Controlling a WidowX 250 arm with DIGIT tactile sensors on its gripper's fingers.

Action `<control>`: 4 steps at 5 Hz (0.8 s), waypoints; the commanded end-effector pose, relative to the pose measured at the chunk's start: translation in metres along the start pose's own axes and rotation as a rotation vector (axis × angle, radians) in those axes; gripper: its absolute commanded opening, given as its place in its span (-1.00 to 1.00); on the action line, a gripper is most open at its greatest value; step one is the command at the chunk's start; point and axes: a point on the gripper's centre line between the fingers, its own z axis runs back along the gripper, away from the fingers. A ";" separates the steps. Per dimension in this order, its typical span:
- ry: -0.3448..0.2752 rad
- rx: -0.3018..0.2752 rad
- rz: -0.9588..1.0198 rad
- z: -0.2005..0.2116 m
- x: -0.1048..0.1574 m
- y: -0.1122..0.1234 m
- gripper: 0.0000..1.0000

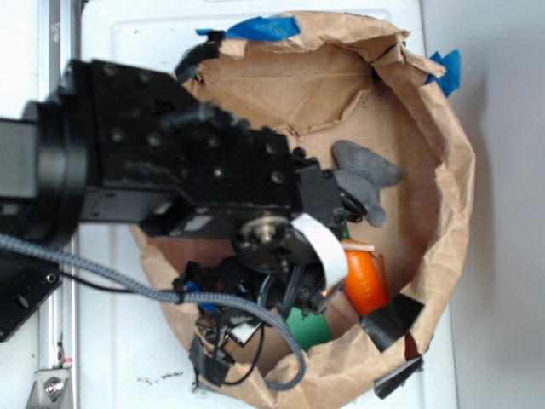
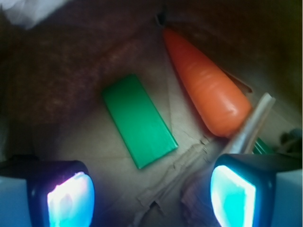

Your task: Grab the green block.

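Gripper [image 2: 151, 189] fingers [image 2: 71, 198] spread apart and holding nothing, green block [image 2: 138, 120] lying flat on the paper liner [image 1: 426, 213] floor beyond the fingertips, orange carrot [image 2: 206, 87] just beside it, near the liner's rim.

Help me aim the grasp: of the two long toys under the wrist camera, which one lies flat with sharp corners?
The green block, a flat rectangular slab between the open gripper's fingers. The orange carrot beside it is rounded and tapers.
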 end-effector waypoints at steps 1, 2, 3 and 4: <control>-0.043 0.043 -0.050 0.008 0.006 -0.002 1.00; -0.047 0.040 -0.067 0.001 0.004 0.000 1.00; -0.039 0.010 -0.059 -0.011 0.000 0.007 1.00; -0.041 -0.025 -0.125 -0.018 0.005 0.009 1.00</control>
